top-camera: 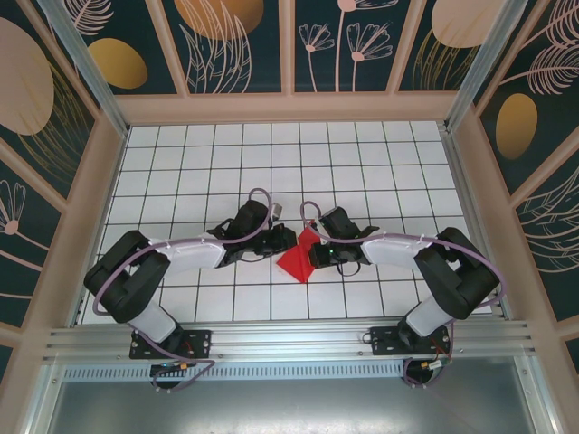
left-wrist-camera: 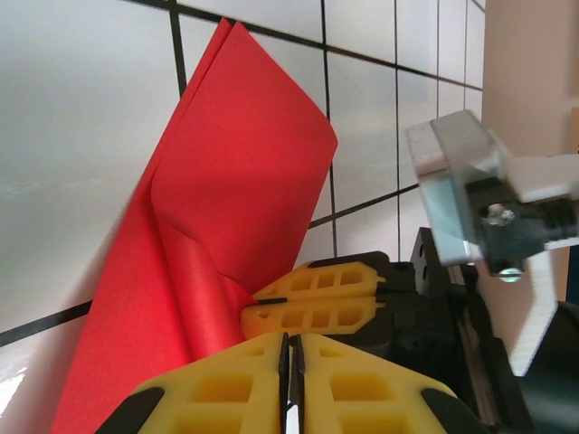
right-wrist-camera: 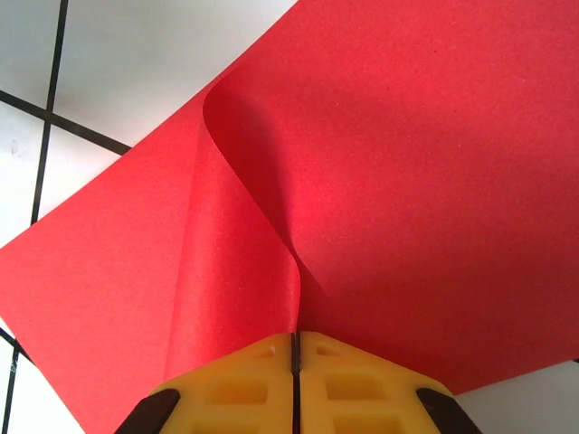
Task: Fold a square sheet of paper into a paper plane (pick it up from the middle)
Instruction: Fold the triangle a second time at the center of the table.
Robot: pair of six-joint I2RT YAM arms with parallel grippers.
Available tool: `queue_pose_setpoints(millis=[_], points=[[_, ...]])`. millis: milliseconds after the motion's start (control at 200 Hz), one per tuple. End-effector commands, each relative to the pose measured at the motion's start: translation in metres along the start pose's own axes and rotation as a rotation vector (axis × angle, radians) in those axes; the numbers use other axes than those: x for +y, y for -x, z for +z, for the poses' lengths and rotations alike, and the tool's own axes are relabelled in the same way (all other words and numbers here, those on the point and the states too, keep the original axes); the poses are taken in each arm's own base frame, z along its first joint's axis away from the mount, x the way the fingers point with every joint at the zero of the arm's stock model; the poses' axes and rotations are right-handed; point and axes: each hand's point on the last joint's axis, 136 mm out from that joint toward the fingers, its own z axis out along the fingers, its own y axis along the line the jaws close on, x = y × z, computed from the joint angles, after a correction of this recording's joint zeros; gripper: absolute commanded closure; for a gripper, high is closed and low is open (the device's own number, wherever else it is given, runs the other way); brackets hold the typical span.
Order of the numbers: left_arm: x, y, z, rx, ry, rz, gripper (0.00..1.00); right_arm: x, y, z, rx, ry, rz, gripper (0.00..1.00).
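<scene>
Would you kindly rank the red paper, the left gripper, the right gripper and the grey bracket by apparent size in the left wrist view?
1. red paper
2. left gripper, though its nearness to the camera inflates it
3. right gripper and grey bracket look alike, so they are left unranked

**Crowded at centre, open toward 12 o'clock**

Around the red sheet: shut off at 9 o'clock by the left gripper and its arm. Shut off at 3 o'clock by the right gripper, pinched onto the sheet's edge. Hardly any room between the two sets of fingertips. Wide run of tiled table from 10 through 2 o'clock, up to the back wall. At 6 o'clock a short strip of tiles, then the metal rail.
</scene>
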Motion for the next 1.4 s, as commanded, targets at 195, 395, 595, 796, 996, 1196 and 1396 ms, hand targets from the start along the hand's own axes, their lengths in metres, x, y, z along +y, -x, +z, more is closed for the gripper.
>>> queue_pose_setpoints(millis=[195,395,595,796,996,1196,1396], points=[[0.011,-0.006,0.011,0.028,0.005,-0.038,0.87,0.005,-0.006,0.000,0.020,0.045,-0.010,0.90],[0.014,-0.010,0.013,0.043,0.002,-0.036,0.84,0.008,-0.003,0.000,0.016,0.056,-0.014,0.90],[0.029,-0.015,0.013,0.044,0.042,-0.044,0.86,0.009,0.000,0.000,0.013,0.056,-0.022,0.90],[0.025,-0.016,0.014,0.051,0.008,-0.046,0.83,0.005,0.000,0.003,0.020,0.034,-0.020,0.90],[0.030,-0.018,0.015,0.054,0.027,-0.043,0.86,0.008,0.007,0.001,0.003,0.035,-0.033,0.90],[0.052,-0.021,0.011,0.043,0.121,-0.037,1.00,0.006,0.006,0.003,0.011,0.024,-0.036,0.90],[0.066,-0.029,0.012,0.067,0.157,-0.036,1.00,0.004,0.005,0.004,0.015,0.015,-0.036,0.90]])
